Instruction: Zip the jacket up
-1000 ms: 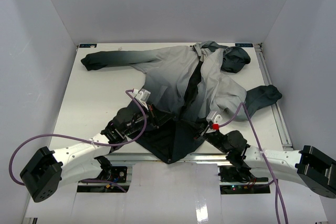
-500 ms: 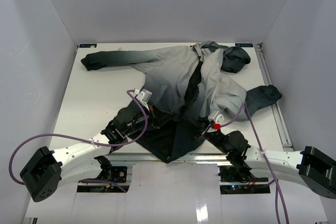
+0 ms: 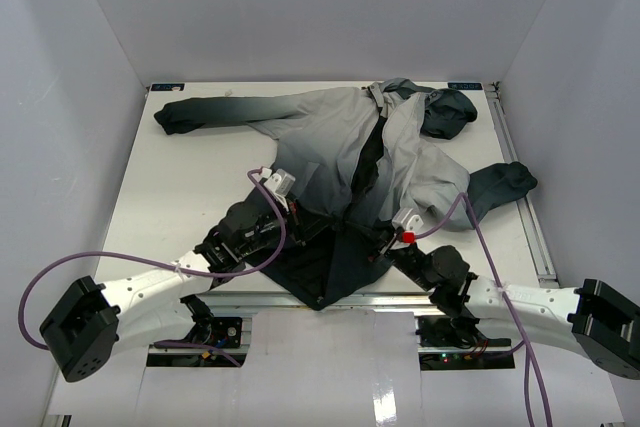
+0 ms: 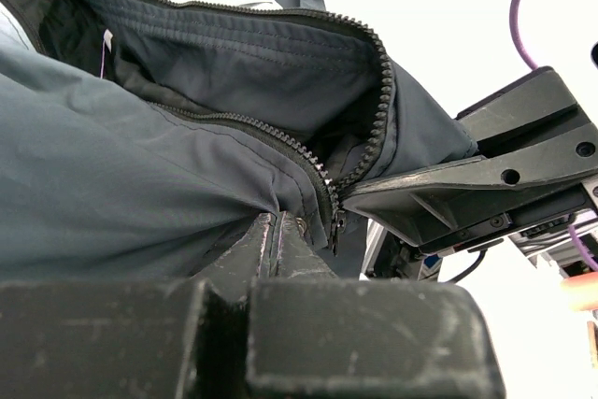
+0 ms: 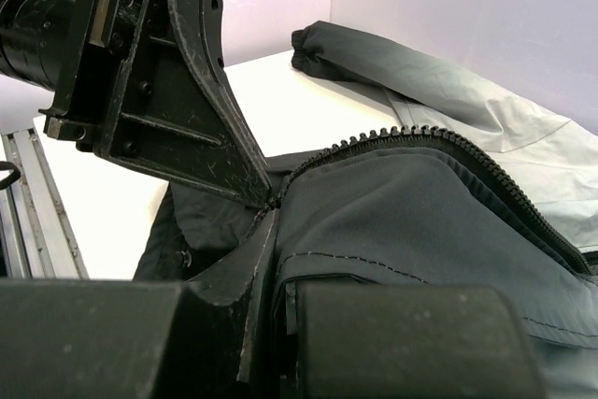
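Top external view: the big white table (image 3: 170, 187) has the jacket (image 3: 330, 137) spread flat on it. The hood is at the far right corner, a sleeve goes out to each side, and the dark hem is at the near edge by the arms. The jacket is open down the front, so it is not zipped yet. The left gripper (image 3: 298, 219) is pinched tight on the hem on one side of the opening. The right gripper (image 3: 383, 237) is pinched tight on the other side. I think they hold both bottom corners so the two ends can be lined up. In the wrist views their tips are close together, and the little zipper teeth (image 4: 378, 109) curve up between the flaps.
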`<state>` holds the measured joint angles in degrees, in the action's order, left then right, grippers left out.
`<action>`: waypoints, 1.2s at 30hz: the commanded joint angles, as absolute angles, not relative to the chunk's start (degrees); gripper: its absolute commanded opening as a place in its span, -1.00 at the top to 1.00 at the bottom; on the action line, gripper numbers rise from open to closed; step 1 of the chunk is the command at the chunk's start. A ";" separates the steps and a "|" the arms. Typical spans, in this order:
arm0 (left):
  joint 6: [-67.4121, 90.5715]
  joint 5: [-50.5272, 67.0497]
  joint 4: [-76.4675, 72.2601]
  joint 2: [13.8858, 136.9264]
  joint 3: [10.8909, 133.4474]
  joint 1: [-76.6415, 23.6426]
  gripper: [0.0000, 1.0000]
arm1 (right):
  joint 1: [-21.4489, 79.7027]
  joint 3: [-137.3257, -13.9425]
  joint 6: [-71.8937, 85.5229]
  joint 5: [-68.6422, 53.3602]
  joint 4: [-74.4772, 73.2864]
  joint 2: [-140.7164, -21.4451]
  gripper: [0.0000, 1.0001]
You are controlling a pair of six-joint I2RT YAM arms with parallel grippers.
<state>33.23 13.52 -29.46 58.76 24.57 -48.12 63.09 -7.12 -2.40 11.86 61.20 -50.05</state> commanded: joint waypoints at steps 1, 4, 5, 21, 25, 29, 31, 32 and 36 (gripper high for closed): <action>30.05 17.42 -28.74 58.99 27.21 -49.14 1.00 | 63.46 -11.57 -4.23 12.88 60.00 -48.95 0.84; 29.00 16.58 -27.57 58.94 27.71 -49.24 1.00 | 63.46 -11.33 -4.32 13.36 58.92 -48.03 0.84; 28.66 15.87 -26.86 58.81 27.79 -49.33 1.00 | 63.46 -11.28 -4.36 13.65 58.42 -47.57 0.84; 24.52 14.09 -23.81 58.08 28.92 -50.67 1.00 | 63.38 -13.79 -4.03 14.79 51.85 -47.25 0.85; 23.20 14.15 -23.55 57.48 28.74 -51.33 1.00 | 63.46 -14.76 -3.87 15.38 50.36 -47.73 0.84; 22.50 13.38 -23.46 56.98 28.69 -51.80 1.00 | 63.40 -14.94 -3.51 16.35 49.72 -47.79 0.84; 22.50 13.38 -23.24 56.87 28.84 -51.96 1.00 | 63.40 -15.05 -3.24 16.37 49.45 -48.11 0.84; 22.48 13.40 -23.27 56.89 28.87 -52.03 1.00 | 63.39 -15.18 -3.10 16.17 49.20 -48.34 0.84; 22.18 12.81 -22.09 57.74 29.68 -52.03 0.96 | 63.40 -15.09 -2.55 15.55 49.72 -49.66 0.85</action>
<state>22.89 11.13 -22.77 58.39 26.79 -50.87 63.13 -12.03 -3.10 14.92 46.41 -48.49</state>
